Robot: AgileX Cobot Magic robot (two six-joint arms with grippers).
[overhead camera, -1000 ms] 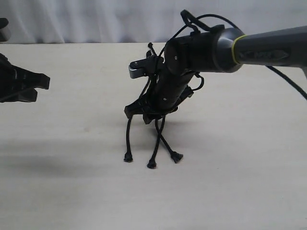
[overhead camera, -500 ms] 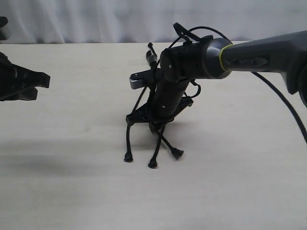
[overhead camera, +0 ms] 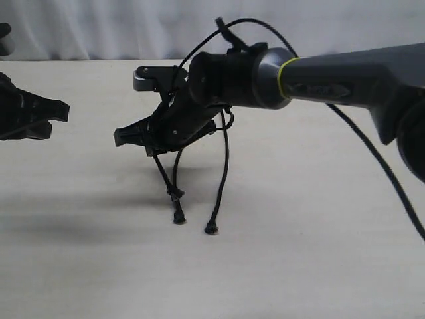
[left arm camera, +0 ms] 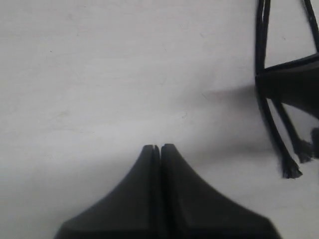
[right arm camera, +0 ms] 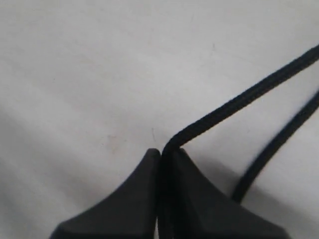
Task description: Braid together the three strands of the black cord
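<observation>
The black cord's three strands hang from under my right arm in the exterior view: one strand (overhead camera: 224, 173) runs down to a flared tip on the table, a second strand (overhead camera: 176, 199) ends beside it, and a third strand (overhead camera: 166, 176) slants off the table. My right gripper (overhead camera: 123, 137) points left, shut on that third strand (right arm camera: 239, 102), which leaves between its tips (right arm camera: 167, 149). The cord's knot is hidden behind the arm. My left gripper (overhead camera: 63, 111) stays at the far left, shut on nothing (left arm camera: 157, 147), with the strands (left arm camera: 261, 50) off to its side.
A pale table (overhead camera: 319, 266) with a white curtain (overhead camera: 99, 26) behind it. The right arm's smooth cable (overhead camera: 372, 159) loops over the right side. The right gripper's finger (left arm camera: 294, 82) shows in the left wrist view.
My right gripper has swung left and risen, carrying one strand with it; that strand's tip has left the right side and now hangs left of the other two. The left gripper has not moved.
</observation>
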